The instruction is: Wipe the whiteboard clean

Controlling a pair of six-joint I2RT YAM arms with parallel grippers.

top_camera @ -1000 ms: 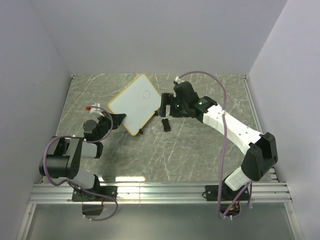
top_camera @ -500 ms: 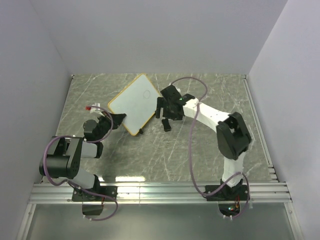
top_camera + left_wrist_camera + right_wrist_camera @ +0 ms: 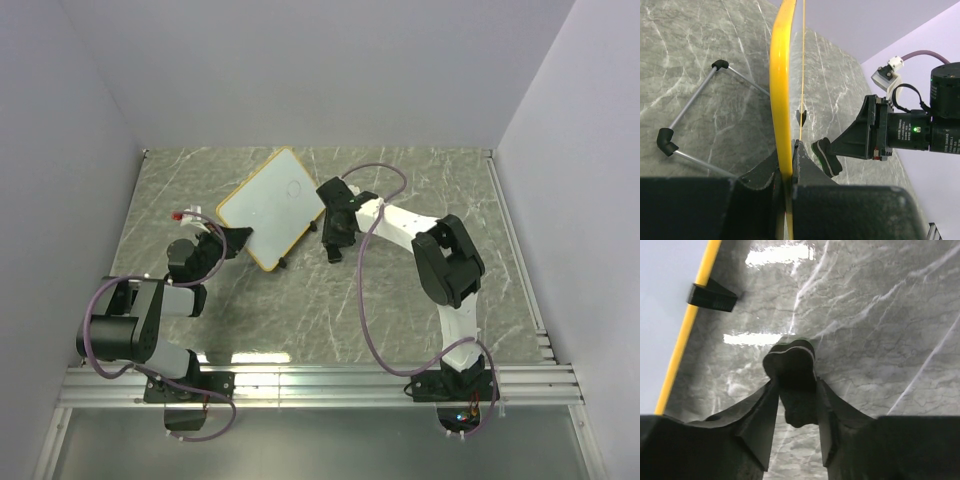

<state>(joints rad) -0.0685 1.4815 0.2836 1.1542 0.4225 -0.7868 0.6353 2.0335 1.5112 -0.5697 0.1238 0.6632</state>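
The whiteboard [image 3: 270, 207], white with a yellow frame and a faint drawn loop, stands tilted left of centre. My left gripper [image 3: 238, 240] is shut on its lower-left frame edge; the left wrist view shows the yellow frame [image 3: 780, 90] pinched between both fingers [image 3: 810, 170]. The dark bow-tie eraser [image 3: 333, 250] lies on the table just right of the board. My right gripper [image 3: 333, 242] is down over it. In the right wrist view both fingers straddle the eraser's [image 3: 791, 367] narrow waist, and the gripper [image 3: 794, 385] is still closing on it.
The board's wire stand with black end caps [image 3: 690, 105] reaches out behind it over the marble table [image 3: 400, 290]. A black foot [image 3: 712, 296] on the frame sits near the eraser. Grey walls close in the back and both sides.
My right arm has folded in and come down over the eraser, and its jaws have gone from wide open to partly closed around it. The left gripper and the whiteboard have not moved.
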